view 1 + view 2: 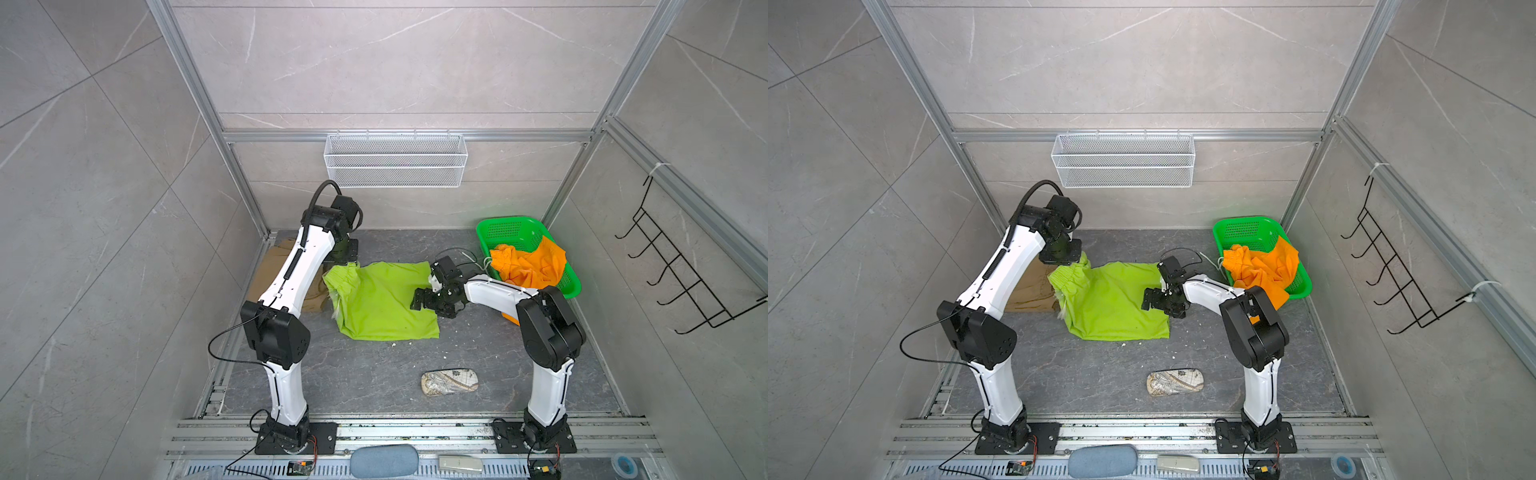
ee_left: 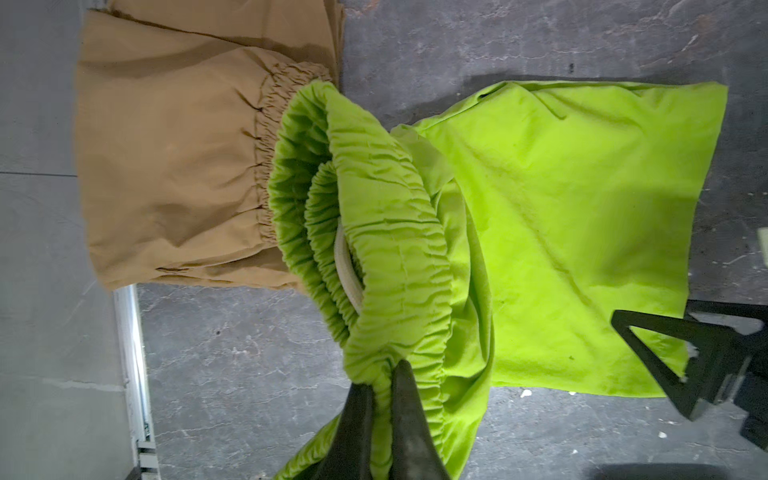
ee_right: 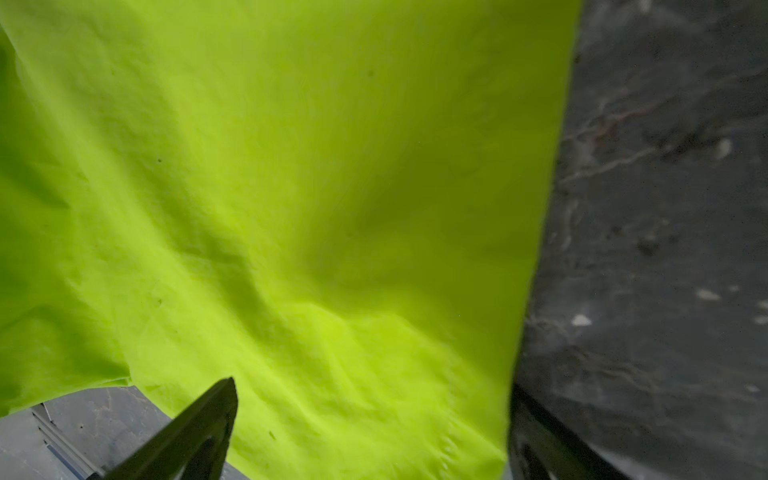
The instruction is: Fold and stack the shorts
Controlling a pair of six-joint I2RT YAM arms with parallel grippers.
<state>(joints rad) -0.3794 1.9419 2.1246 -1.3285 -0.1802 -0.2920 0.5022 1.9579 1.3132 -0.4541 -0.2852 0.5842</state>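
Worktop (image 1: 332, 382) surface shows bare along its near edge, from the near left corner up to one patterned pouch (image 1: 449, 383), which lies flat a little right of the middle. Between the pouch and the cloth behind it runs a wide band of bare dark surface with a few pale crumbs.

Three shorts are in view. The lime green shorts (image 1: 382, 303) are spread in the middle of the worktop, hem side toward the right edge and gathered waistband toward the left edge. There are two tools. The left tool (image 2: 380, 386) is closed tight on this waistband and holds that end lifted above the surface. The right tool (image 3: 372, 384) stands spread wide over the hem side of the same shorts, one finger above the cloth and one at its border; it grips nothing, and I cannot tell if it touches the cloth.

The tan shorts (image 2: 166, 158) lie folded against the left edge, far half, just beside the lifted green waistband.

At the far right corner stands one green basket (image 1: 507, 230). The orange shorts (image 1: 528, 266) lie crumpled in it and hang over its near rim.

On the back wall hangs one white wire basket (image 1: 395, 160).
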